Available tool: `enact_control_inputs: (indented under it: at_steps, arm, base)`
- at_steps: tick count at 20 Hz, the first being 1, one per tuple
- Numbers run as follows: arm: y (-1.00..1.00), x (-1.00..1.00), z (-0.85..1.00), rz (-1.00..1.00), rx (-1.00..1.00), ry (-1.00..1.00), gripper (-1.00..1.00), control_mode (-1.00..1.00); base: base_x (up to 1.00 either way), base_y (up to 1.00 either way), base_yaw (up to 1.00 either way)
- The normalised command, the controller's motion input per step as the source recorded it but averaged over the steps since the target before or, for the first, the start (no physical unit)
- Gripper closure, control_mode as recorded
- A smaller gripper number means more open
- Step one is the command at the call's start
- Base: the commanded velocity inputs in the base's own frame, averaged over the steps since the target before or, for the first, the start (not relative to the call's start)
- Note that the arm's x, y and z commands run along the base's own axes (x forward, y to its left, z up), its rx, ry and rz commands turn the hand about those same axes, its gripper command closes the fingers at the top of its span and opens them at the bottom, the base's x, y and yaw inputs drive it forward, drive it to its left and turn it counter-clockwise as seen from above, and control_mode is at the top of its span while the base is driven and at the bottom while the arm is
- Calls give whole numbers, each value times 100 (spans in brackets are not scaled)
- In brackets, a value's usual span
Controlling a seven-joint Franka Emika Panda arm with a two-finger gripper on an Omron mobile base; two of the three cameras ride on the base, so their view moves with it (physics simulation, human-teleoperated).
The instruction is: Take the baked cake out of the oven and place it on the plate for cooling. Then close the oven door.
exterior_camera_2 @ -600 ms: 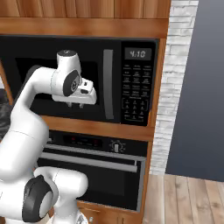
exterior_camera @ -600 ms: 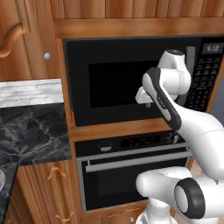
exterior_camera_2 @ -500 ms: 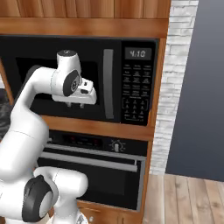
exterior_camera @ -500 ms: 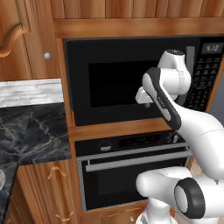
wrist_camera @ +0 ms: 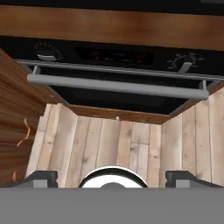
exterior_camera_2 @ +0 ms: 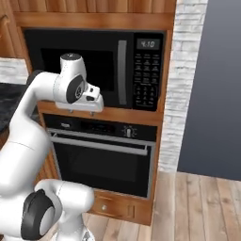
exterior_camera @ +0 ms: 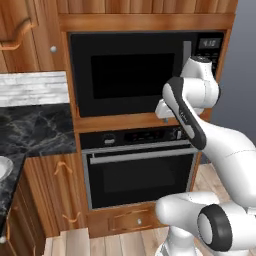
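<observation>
The oven door (exterior_camera: 141,177) is shut, below the microwave (exterior_camera: 135,70), so the baked cake must be inside (I can't see it through the dark glass). The gripper (wrist_camera: 113,177) hangs in front of the microwave, pointing down at the silver bar handle (wrist_camera: 117,85), jaws spread wide and empty. That handle looks rigid and smooth, probably a bit slippery; I'd take it near the middle and pull it down evenly. The panel likely has some weight.

Table (exterior_camera: 35,125): dark marbled stone top, left of oven column; round white plate (exterior_camera: 4,167) lying at its near edge.
</observation>
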Motion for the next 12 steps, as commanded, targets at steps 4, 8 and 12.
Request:
enact_control_inputs:
  at_steps: [4,8,12]
  arm:
    - [0,0,0,0,0,0,-100,100]
    - [0,0,0,0,0,0,-100,100]
    - [0,0,0,0,0,0,-100,100]
  base:
    - [0,-97,49]
    - [0,-77,64]
    - [0,-68,68]
